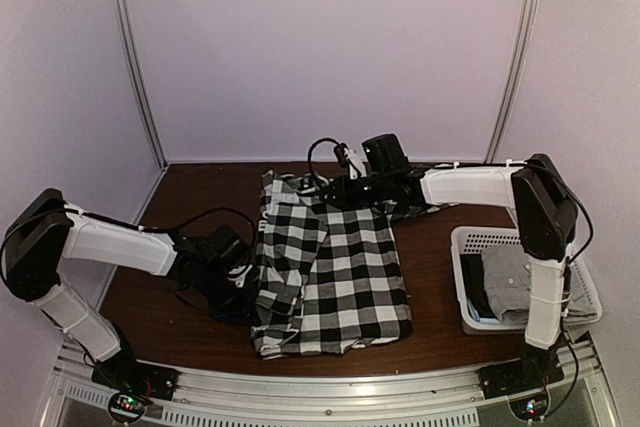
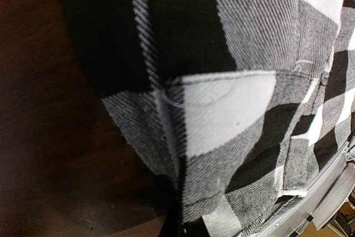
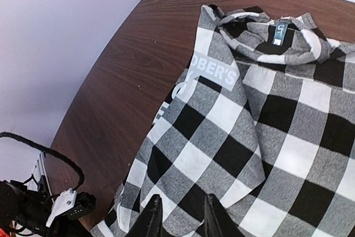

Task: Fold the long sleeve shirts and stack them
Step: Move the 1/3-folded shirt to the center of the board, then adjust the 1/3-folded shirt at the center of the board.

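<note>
The black-and-white checked long sleeve shirt [image 1: 335, 267] lies spread on the brown table [image 1: 200, 197], collar to the back, its left side bunched in folds. My left gripper [image 1: 247, 292] sits at that left edge. In the left wrist view the checked cloth [image 2: 233, 109] covers the middle and right of the frame and runs down into the shut gripper [image 2: 180, 220]. My right gripper [image 1: 337, 197] hovers by the collar end. Its two dark fingers [image 3: 152, 217] stand a little apart above the checks [image 3: 222, 137], and the collar label [image 3: 281, 31] shows beyond. A plain grey shirt [image 1: 512, 277] lies in the basket.
A white lattice basket [image 1: 462, 247] stands at the right edge of the table beside the right arm. Black cables [image 1: 205, 222] trail from the left arm over the table. A metal rail [image 1: 330, 387] runs along the near edge, and white walls close in the back and sides.
</note>
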You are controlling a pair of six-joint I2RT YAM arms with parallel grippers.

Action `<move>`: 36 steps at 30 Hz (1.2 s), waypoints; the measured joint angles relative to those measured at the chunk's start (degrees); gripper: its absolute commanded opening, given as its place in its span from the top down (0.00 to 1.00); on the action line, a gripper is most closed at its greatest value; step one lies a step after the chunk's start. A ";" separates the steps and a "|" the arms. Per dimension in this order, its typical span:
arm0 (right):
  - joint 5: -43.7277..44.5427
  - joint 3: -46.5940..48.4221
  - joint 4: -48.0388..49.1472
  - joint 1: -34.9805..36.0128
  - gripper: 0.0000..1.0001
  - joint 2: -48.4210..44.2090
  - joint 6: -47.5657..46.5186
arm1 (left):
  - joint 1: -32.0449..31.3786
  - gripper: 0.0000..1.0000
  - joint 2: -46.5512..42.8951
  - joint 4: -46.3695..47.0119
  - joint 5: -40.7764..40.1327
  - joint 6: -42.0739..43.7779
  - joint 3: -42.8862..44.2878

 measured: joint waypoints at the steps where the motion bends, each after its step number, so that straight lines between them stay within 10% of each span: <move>1: 0.00 1.01 0.13 -0.31 0.73 0.74 0.00 | 0.00 1.00 -0.52 -1.18 -0.57 0.00 -0.07; 12: 1.20 9.44 -0.20 -0.76 0.67 9.86 -2.25 | 2.89 1.00 -10.88 -16.20 -5.27 0.15 -5.27; 20: 9.25 21.40 -6.27 -0.46 0.58 17.51 -9.88 | 5.70 0.69 -14.73 -22.23 -6.38 0.39 -5.84; 36: 17.40 35.28 -14.53 0.07 0.49 26.80 -18.99 | 5.75 0.66 -12.46 -23.45 -13.20 2.38 11.08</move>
